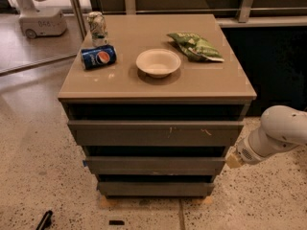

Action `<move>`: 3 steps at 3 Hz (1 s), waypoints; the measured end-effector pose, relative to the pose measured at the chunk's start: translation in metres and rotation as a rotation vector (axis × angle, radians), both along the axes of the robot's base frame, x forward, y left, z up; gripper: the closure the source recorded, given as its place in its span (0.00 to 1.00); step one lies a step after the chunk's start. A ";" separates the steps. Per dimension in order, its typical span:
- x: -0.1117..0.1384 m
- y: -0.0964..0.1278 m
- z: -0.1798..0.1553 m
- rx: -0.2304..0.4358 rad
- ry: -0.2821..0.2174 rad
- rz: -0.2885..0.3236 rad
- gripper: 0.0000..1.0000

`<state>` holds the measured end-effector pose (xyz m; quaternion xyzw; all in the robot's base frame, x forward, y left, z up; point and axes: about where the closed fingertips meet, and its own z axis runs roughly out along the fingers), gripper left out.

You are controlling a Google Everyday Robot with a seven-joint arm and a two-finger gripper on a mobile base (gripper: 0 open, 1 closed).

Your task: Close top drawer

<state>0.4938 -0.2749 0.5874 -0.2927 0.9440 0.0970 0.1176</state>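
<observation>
The top drawer (pixel 156 133) is the widest of three grey fronts on a tan-topped cabinet (pixel 192 87), with pale scratches near its middle and right. It stands out from the cabinet, with a dark gap between its front and the tabletop. My white arm (pixel 276 135) reaches in from the right edge, low beside the cabinet's right side. My gripper (pixel 234 160) is at the arm's tip, just right of the middle drawer's (pixel 153 165) end and below the top drawer's right corner.
On the cabinet top are a white bowl (pixel 158 62), a blue Pepsi can (pixel 98 57) lying on its side, a standing drink can and a green chip bag (pixel 195 47). The bottom drawer (pixel 153 188) sits below. A white robot base (pixel 43 20) stands at the far left.
</observation>
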 end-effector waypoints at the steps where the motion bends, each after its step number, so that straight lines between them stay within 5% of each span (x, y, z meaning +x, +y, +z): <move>1: 0.000 0.000 0.000 0.000 0.000 0.000 0.11; 2: 0.000 0.000 0.000 0.000 0.000 0.000 0.00; 3: 0.000 0.000 0.000 0.000 0.000 0.000 0.00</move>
